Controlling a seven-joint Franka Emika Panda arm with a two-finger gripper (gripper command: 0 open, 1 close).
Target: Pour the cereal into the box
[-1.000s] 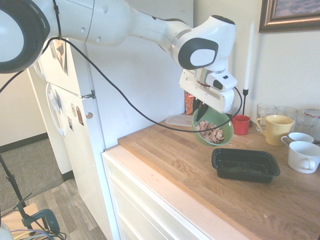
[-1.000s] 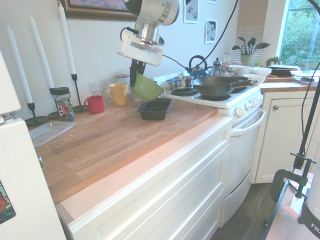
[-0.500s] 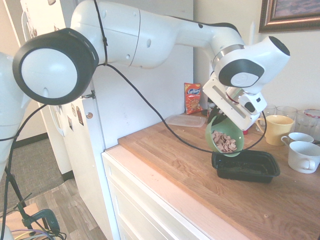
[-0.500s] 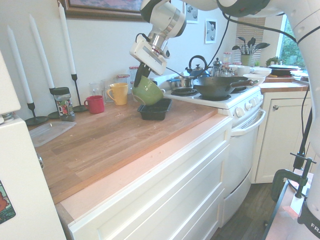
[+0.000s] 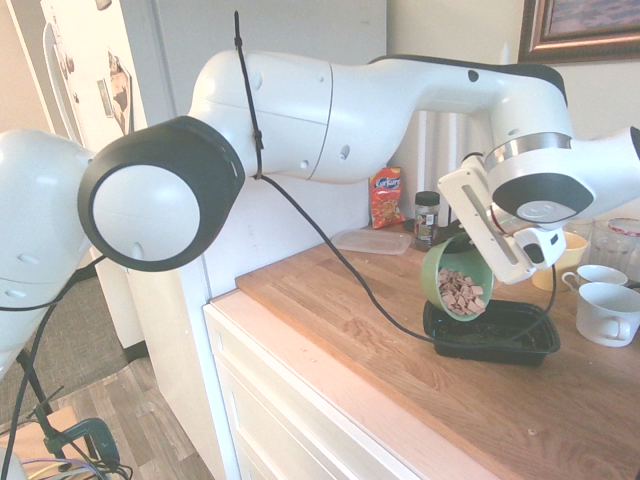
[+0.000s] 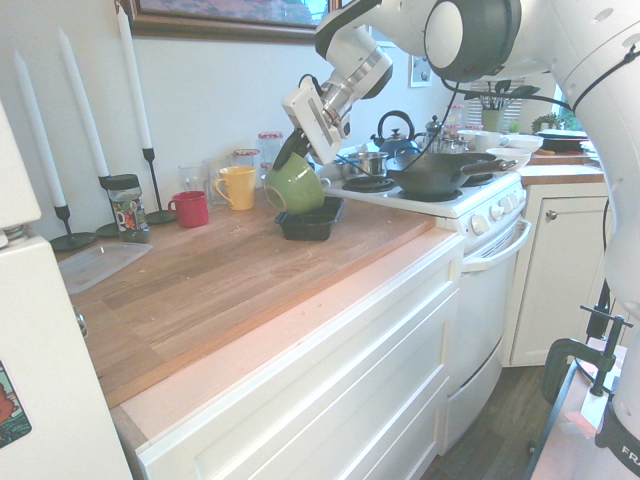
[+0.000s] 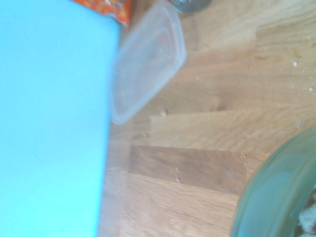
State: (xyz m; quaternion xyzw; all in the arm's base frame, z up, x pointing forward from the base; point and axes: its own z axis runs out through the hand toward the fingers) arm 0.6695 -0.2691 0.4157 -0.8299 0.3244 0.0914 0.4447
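Note:
My gripper (image 5: 478, 246) (image 6: 291, 151) is shut on the upper rim of a green bowl (image 5: 447, 272) (image 6: 292, 186). The bowl is tipped steeply on its side, with its lower lip over the near-left end of the box (image 5: 495, 332) (image 6: 312, 219), a shallow black tray on the wooden counter. The cereal (image 5: 462, 292), tan flat flakes, is heaped against the bowl's lower rim. No flakes show in the box. In the wrist view the bowl's rim (image 7: 276, 192) fills one corner, with a few flakes (image 7: 308, 217) inside it.
A clear flat container (image 5: 370, 240) (image 7: 148, 61), an orange snack bag (image 5: 386, 196) and a dark-lidded jar (image 5: 427, 218) stand at the back. White mugs (image 5: 610, 310) sit right of the box. A yellow mug (image 6: 235, 187), a red cup (image 6: 190, 209) and the stove's pan (image 6: 440, 170) are nearby.
The arm has carried the bowl over and down to the black tray's end and tipped it further. The cereal has slid to the bowl's lower rim.

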